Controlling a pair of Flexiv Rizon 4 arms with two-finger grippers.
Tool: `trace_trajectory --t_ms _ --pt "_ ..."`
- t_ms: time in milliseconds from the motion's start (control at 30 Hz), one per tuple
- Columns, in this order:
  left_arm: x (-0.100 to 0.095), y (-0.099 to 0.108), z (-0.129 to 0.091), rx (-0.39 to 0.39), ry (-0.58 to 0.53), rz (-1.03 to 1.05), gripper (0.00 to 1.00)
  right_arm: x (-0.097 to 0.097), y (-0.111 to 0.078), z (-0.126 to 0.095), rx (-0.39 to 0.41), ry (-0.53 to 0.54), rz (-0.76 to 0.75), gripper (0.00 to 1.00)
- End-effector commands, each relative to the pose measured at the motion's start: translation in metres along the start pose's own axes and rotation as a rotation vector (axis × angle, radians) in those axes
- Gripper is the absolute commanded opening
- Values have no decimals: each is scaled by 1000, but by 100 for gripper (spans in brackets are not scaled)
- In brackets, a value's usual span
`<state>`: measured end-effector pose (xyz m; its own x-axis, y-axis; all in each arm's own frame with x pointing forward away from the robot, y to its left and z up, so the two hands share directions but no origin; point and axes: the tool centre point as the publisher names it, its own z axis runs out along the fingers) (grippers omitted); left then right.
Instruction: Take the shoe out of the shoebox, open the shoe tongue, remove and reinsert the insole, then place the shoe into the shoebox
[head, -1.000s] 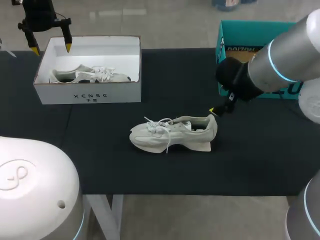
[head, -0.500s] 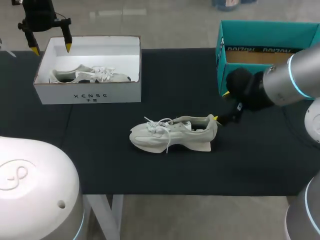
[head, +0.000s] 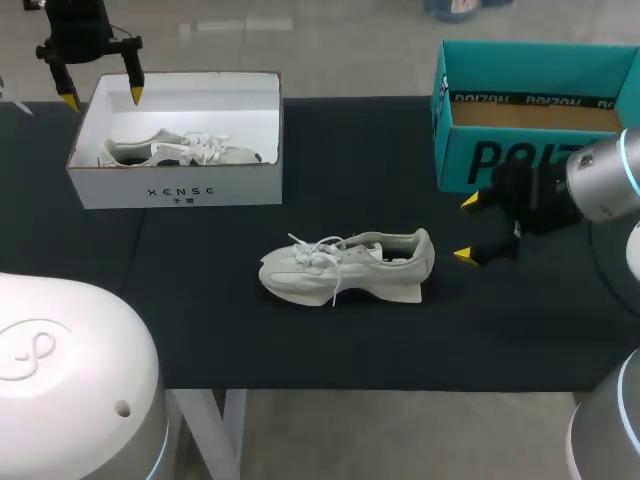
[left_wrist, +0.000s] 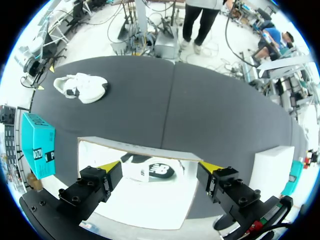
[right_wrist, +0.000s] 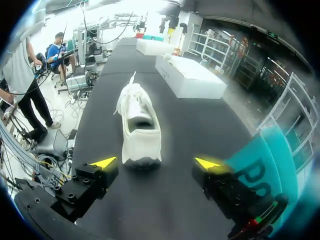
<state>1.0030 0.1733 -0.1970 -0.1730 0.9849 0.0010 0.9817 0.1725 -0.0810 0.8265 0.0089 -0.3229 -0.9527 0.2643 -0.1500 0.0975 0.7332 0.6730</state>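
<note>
Yellow tips of the right gripper (head: 468, 228) (right_wrist: 156, 163) are held wide apart, with nothing gripped between them; the fingers are set low over the table (head: 300, 140), just beyond the heel of the shoe (head: 345, 268) (right_wrist: 137, 125) and apart from it. The pale shoe is seen upright on its sole near the middle of the black table, outside any box, heel turned to the right gripper and toe away from it; its laces are loose. Behind the right arm a teal box (head: 530, 110) is stood open. At the far left corner the left gripper (head: 102, 98) (left_wrist: 161, 166) is held above the white shoebox (head: 175, 185) (left_wrist: 145, 210) — fingers likewise spread, nothing gripped; a second shoe (head: 180, 150) (left_wrist: 155, 170) is laid inside that box.
</note>
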Motion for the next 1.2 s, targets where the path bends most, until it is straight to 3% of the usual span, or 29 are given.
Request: trace_trajectory --t_ms 33,267,633,833,1200 --pt "0 0 0 0 2 0 100 2 -10 16 -100 -28 4 100" --pt "0 0 0 0 2 0 100 9 -15 46 -129 55 -51 100" --pt "0 0 0 0 2 0 100 9 -13 71 -155 156 -101 100" --pt "0 0 0 0 2 0 100 7 -9 85 -163 167 -109 100" --pt "0 0 0 0 2 0 100 24 -5 109 -185 204 -105 100"
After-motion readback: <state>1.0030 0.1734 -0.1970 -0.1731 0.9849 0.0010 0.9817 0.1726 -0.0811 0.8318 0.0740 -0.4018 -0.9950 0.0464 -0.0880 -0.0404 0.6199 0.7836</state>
